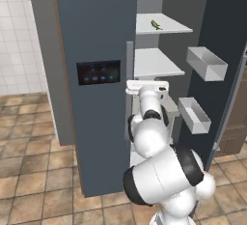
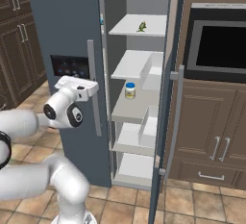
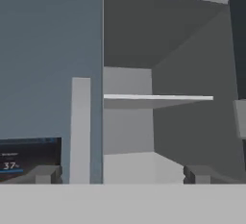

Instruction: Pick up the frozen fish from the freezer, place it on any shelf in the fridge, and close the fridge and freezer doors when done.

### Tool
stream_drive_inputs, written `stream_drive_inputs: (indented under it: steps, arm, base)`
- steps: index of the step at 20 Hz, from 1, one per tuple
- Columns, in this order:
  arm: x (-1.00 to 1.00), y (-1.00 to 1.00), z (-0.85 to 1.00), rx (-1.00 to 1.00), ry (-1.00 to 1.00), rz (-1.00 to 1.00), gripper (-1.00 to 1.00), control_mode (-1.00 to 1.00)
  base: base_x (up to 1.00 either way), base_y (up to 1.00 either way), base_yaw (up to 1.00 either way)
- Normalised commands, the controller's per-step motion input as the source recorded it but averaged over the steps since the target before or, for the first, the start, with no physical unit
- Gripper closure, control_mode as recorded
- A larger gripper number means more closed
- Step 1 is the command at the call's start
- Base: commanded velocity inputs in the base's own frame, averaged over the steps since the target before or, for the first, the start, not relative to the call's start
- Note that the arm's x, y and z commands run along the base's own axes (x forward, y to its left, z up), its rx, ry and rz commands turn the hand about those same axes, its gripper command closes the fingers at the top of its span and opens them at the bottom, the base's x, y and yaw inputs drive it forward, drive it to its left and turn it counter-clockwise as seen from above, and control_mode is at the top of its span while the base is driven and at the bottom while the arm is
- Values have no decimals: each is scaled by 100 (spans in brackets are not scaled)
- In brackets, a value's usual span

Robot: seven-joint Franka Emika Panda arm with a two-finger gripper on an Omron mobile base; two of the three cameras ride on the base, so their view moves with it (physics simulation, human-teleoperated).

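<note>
Terracotta floor tiles (image 1: 29,171) with dark grout run under everything, and white wall tiles (image 1: 14,35) sit off to the side. Smack in the middle is the tall slate-grey unit: the freezer door (image 1: 96,74) is flat, matte and shut, with a glossy black panel (image 1: 98,72) with little blue lights and a straight grey bar handle (image 1: 129,89). Next to it the fridge (image 2: 139,74) is open, all boxy light-grey shelves. Its door (image 1: 217,50) swings out wide and carries two rectangular grey bins (image 1: 206,63).

That frozen fish (image 2: 142,26), a tiny green-yellow thing, lies on the top shelf (image 2: 129,28) near its front edge. A small jar (image 2: 129,90) with a blue lid stands two shelves lower.

Over on the arm, the pincer (image 3: 120,174) is spread wide with nothing in it, stubby dark tips (image 3: 45,174) pointing at the freezer door's edge and the fridge interior. Dark wood cabinets (image 2: 211,131) and a black oven (image 2: 218,45) flank the fridge.
</note>
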Motion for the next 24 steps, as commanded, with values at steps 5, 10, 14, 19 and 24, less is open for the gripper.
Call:
stream_drive_inputs:
  steps: [5,10,14,19,24]
  arm:
    - [-100,-20,70,0,4,0,-100,-100]
    - [-100,-16,81,0,16,0,-100,-100]
    - [-100,-9,79,0,26,0,-100,-100]
    - [-100,0,66,-2,36,0,-100,-100]
    - [-92,0,51,-3,41,0,-100,-100]
  base:
    - [0,0,0]
    - [0,0,0]
    - [0,0,0]
    - [0,0,0]
    - [0,0,0]
